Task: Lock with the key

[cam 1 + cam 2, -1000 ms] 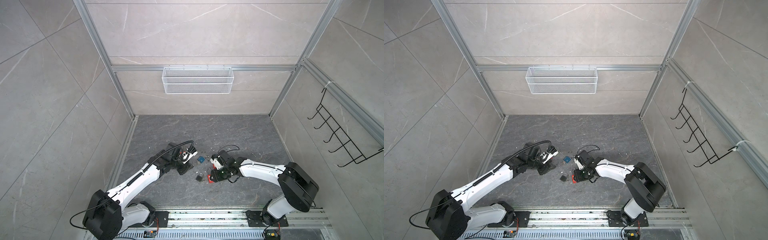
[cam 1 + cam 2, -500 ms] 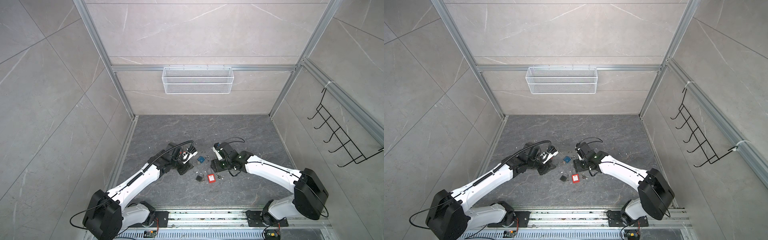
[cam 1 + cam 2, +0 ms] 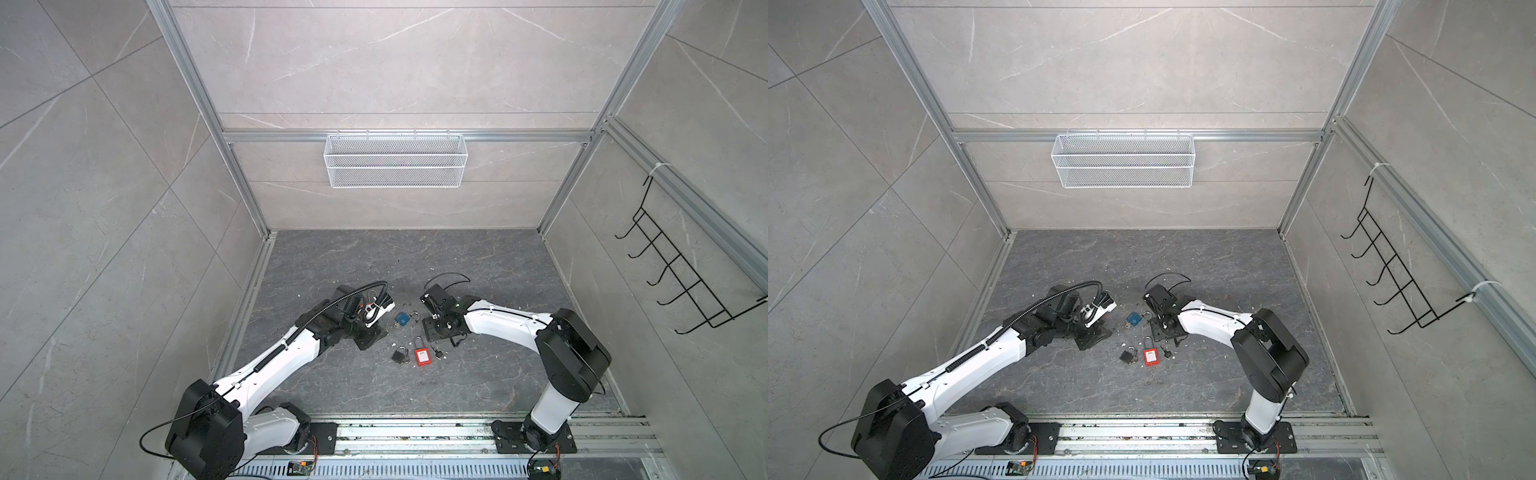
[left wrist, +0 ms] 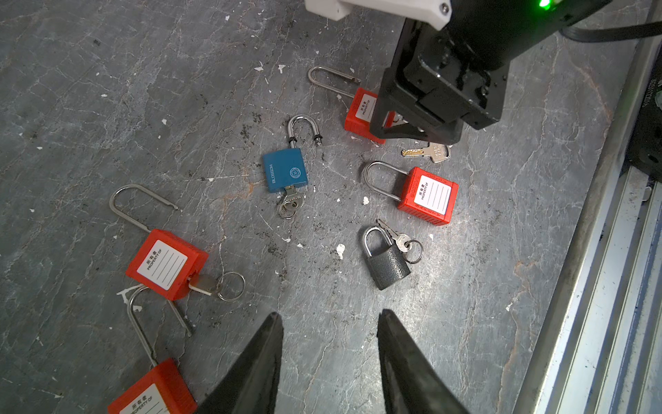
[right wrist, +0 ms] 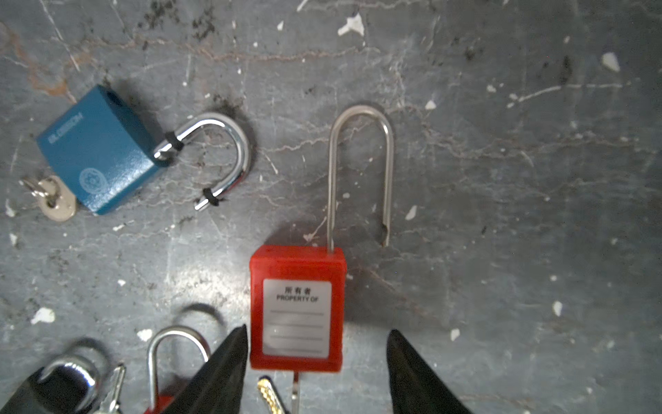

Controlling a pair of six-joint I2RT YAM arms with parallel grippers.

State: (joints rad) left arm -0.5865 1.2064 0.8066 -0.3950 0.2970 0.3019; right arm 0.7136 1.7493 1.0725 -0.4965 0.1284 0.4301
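The left gripper (image 4: 329,313) is nearest, its black fingers (image 4: 258,369) spread wide over the scuffed grey floor (image 4: 107,89) with nothing between them. Beyond it six padlocks lie flat: four red, one blue, one dark grey. The nearest red padlock (image 4: 150,392), cut by the frame edge, shows part of a white label reading "PROPERTY OF". The keyed red padlock (image 4: 163,263) carries the same label, and a key with a ring sits in its base below an open shackle. The dark grey padlock (image 4: 388,263) has its shackle closed and no writing I can read, with a ringed key touching it. The closed red padlock (image 4: 428,195) is labelled like the others. The blue padlock (image 4: 285,174) reads "BLOSSOM" beside a round emblem, its shackle swung open and a key in its base. Farthest lies the open red padlock (image 5: 297,286), labelled "所有者 PROPERTY OF" above blank ruled lines. The right gripper (image 5: 318,329) straddles its body with jaws parted, one finger just beside it and the other apart, gripping nothing. One loose key (image 4: 428,152), with a brass blade and silver head, lies just beside that lock's base, not inserted. On the walls hang one white wire basket (image 3: 395,160) and one black hook rack (image 3: 681,270).
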